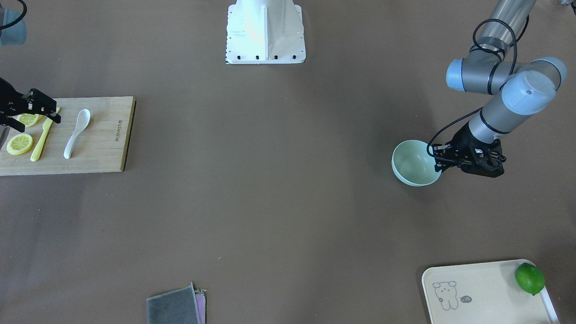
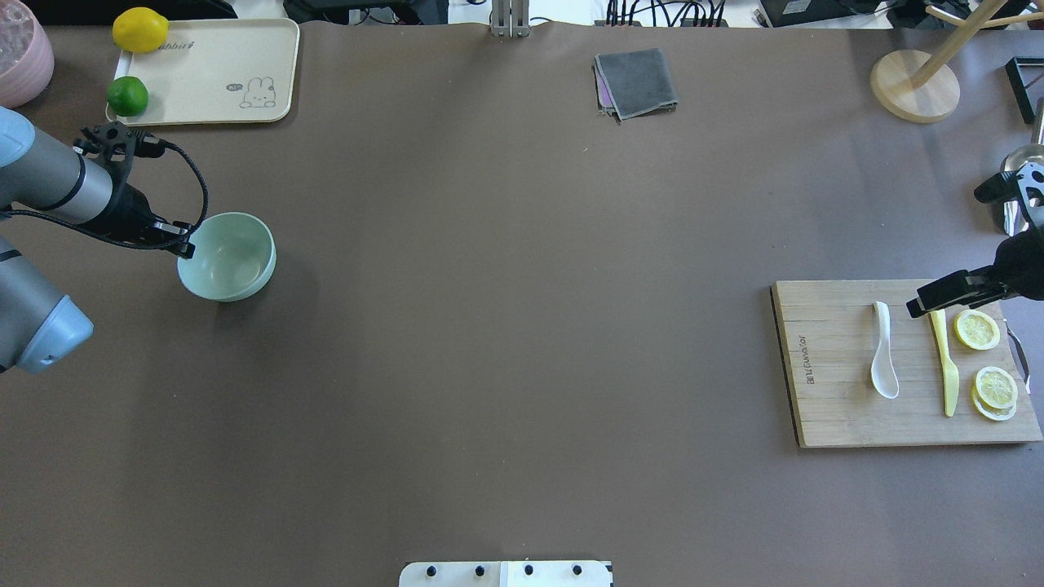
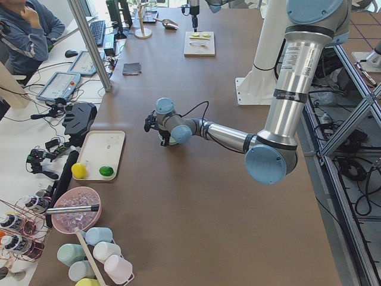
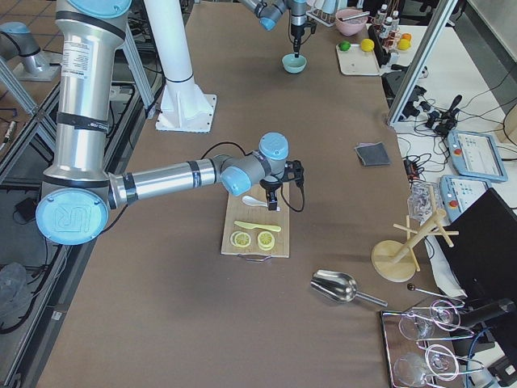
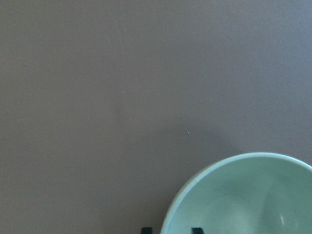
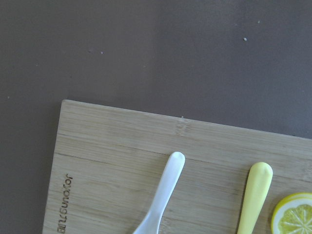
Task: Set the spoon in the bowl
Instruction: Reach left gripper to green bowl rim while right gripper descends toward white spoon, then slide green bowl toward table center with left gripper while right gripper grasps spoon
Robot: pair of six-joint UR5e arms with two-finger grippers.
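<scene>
Bamboo cutting board (image 2: 824,367) at the right end of the surface (image 2: 522,326) carries one white spoon (image 2: 883,359), one yellow knife (image 2: 946,367) and three lemon slices (image 2: 977,329), two overlapping. The right end effector (image 1: 53,111) hovers near the knife's handle end, jaws apart, empty. Wide bare brown surface separates the board from the single mint bowl (image 2: 236,261), whose rim the left end effector (image 1: 438,158) straddles, fingers nearly closed.

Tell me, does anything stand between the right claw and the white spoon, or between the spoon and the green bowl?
Nothing visible does. The right claw hangs above the knife; the spoon lies beside it on the same board. No object shows between spoon and bowl.
</scene>
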